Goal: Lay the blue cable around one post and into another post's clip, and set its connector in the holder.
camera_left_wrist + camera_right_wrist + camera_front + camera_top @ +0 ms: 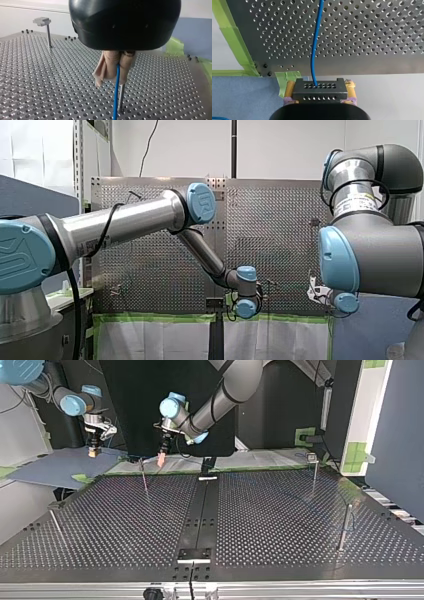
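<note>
My left gripper point(116, 80) has beige pads shut on the blue cable point(116, 100), which hangs down from them. A thin metal post point(121, 98) stands right beside the cable, just under the pads. In the top view that gripper point(161, 458) hovers at the table's far edge, close to a post point(144, 478). My right gripper point(320, 88) is shut on the black connector point(320, 90) between yellow pads. The cable point(315, 45) runs out of the connector over the perforated table point(367, 37). In the top view my right gripper point(93, 451) is off the table, above a blue mat point(55, 467).
A post with a clip head point(46, 27) stands farther off in the left wrist view. More posts point(345, 527) point(314, 467) point(56, 522) rise from the table. Black brackets point(194, 555) point(207, 478) sit on the centre strip. Green tape point(234, 42) lines the table's edge.
</note>
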You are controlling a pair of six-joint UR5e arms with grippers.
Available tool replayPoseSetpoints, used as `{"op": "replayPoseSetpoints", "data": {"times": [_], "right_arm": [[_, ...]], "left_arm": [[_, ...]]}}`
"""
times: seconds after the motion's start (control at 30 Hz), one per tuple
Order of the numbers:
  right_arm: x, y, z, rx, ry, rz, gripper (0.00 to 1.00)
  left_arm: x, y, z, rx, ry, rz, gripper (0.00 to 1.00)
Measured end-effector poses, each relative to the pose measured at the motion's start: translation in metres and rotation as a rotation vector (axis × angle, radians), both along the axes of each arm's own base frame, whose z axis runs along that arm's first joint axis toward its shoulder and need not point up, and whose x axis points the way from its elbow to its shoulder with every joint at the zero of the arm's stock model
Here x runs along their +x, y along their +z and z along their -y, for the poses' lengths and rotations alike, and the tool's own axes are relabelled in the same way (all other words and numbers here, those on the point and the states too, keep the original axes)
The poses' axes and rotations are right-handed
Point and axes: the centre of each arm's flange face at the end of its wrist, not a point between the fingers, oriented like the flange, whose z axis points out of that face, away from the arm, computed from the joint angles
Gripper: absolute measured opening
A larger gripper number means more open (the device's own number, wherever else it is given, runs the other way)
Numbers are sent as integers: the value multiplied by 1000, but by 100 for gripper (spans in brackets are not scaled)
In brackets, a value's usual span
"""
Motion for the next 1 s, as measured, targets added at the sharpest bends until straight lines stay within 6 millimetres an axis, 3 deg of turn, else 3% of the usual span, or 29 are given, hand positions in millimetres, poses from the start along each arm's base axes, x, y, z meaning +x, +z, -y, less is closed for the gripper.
{"op": "replayPoseSetpoints", "data": {"times": [0.47,0.7,1.0], "right_arm": [[3,2,6,-5,7,-1,0],[4,1,6,-5,7,0,0],[1,1,7,-8,2,0,0]], "left_arm": [[4,0,-1,-2,-5,1,0],[10,-12,-5,9,-12,-12,0],[19,-14,-11,2,-3,-12,0]]}}
